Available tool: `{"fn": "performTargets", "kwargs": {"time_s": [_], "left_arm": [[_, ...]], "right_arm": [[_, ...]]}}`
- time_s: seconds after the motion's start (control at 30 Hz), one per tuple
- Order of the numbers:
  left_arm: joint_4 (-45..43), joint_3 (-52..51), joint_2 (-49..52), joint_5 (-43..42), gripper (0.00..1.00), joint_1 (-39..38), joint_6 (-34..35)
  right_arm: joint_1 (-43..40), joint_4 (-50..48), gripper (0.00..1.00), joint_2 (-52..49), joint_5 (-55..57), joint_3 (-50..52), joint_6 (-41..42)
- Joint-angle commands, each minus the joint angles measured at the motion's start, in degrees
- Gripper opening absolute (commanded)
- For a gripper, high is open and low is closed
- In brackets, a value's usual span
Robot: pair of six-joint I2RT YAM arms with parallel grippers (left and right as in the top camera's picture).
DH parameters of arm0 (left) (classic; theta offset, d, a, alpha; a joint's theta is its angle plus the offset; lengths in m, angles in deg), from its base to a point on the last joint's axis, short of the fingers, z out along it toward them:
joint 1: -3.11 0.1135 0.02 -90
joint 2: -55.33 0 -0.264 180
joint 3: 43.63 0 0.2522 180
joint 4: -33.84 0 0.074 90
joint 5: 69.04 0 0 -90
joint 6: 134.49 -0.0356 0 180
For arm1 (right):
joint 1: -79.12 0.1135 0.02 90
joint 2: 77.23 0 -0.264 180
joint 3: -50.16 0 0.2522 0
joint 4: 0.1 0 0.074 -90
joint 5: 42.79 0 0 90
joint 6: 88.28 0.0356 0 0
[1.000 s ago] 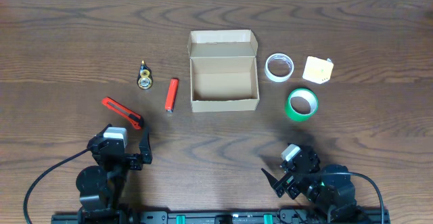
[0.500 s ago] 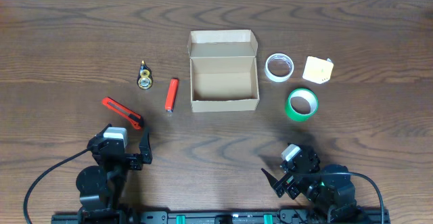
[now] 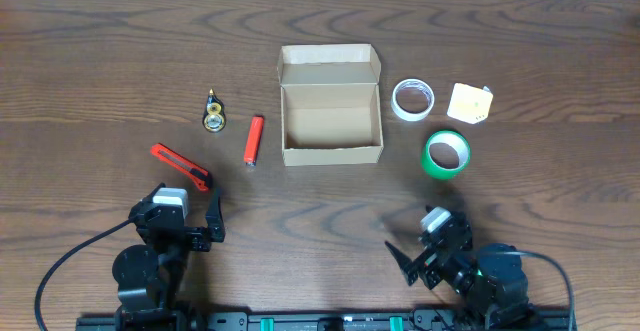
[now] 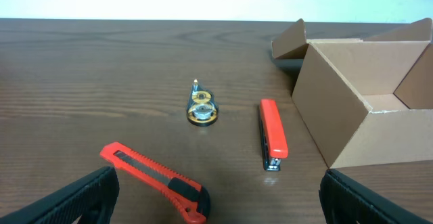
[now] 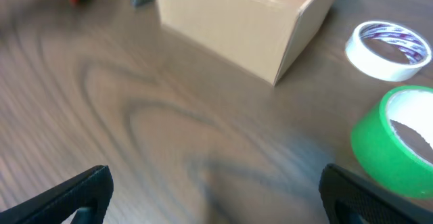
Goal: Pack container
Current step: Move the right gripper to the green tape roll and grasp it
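Beside the container (image 3: 332, 154), off its right wall, the green tape roll (image 3: 446, 154) lies flat. It is the piece closest to the right gripper (image 5: 215, 183), which hangs low over the wood on the near side of the box, fingers spread wide with nothing between them. In that gripper's own view the roll sits ahead and to the right, and the container's near right corner stands ahead and a little right. A reach would therefore run forward and rightward to the roll, then leftward over the rim. The white tape roll (image 3: 412, 99) lies farther back along the same wall, just beside it. A pale yellow item (image 3: 470, 103) lies to the right of that, well apart from the box.

Off the container's left wall, the red stapler (image 3: 254, 139) lies near, its long axis about parallel to that wall. The red utility knife (image 3: 181, 166) lies farther left and nearer the robot, slanted, with one end close to the left gripper (image 4: 216, 187), which is likewise wide and empty. A small gold-and-black piece (image 3: 214, 113) lies left of the stapler.

The container stands open, its lid flap folded back on the far side and its inside bare. By my judgement packing has not begun. Each arm is nearer to the items on its own side, and the right arm's shortest first reach is the green roll.
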Motion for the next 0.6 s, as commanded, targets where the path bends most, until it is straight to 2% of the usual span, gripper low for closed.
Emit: {"fn": "performTargets", "kwargs": {"time_s": [0.0, 0.07, 0.13, 0.23, 0.4, 0.57], "left_arm": [[0.11, -1.36, -0.48, 0.17, 0.95, 0.35, 0.63], [0.11, -1.36, -0.48, 0.17, 0.95, 0.35, 0.61], [0.11, -1.36, -0.48, 0.17, 0.95, 0.35, 0.63], [0.11, -1.36, -0.48, 0.17, 0.95, 0.35, 0.63], [0.13, -1.36, -0.48, 0.17, 0.95, 0.35, 0.61], [0.11, -1.36, -0.48, 0.17, 0.96, 0.35, 0.61]], "right_arm": [[0.48, -3.28, 0.99, 0.52, 2.84, 0.15, 24.15], [0.48, -3.56, 0.99, 0.52, 4.09, 0.15, 37.9], [0.48, -3.1, 0.99, 0.52, 4.22, 0.22, 45.75], [0.48, -2.49, 0.99, 0.52, 4.31, 0.22, 46.47], [0.48, -7.98, 0.99, 0.52, 5.27, 0.22, 46.38], [0.28, -13.73, 0.99, -1.27, 5.53, -0.11, 41.0]]}}
